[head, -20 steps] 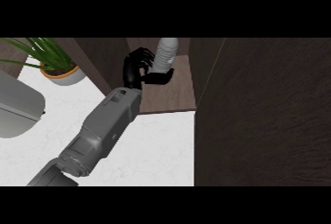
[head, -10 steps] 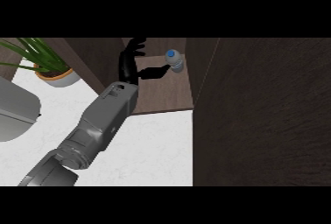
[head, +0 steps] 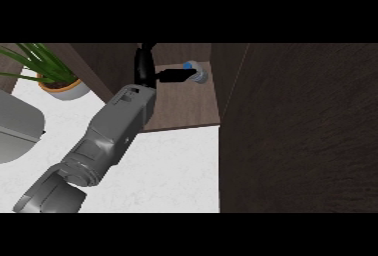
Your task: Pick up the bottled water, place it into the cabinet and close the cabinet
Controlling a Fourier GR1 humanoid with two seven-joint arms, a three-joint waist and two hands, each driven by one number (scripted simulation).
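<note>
The bottled water [head: 196,73] is tipping on the wooden cabinet shelf [head: 181,107], seen from above with its blue cap showing. My left hand [head: 145,67] is just left of it inside the cabinet. Its fingers point straight away from me and its thumb [head: 174,76] reaches out to the bottle's side. The hand is open and not wrapped round the bottle. My grey left forearm [head: 111,135] runs in from the lower left. My right hand does not show.
The open dark wood cabinet door [head: 303,130] fills the right side, its edge close to the bottle. A potted plant [head: 55,82] stands on the white counter [head: 170,170] at the left. A grey rounded object [head: 15,130] sits at the left edge.
A second ago my left hand held the bottle tilted inside the cabinet. Now the bottle is tipping on the shelf and the hand has opened beside it.
</note>
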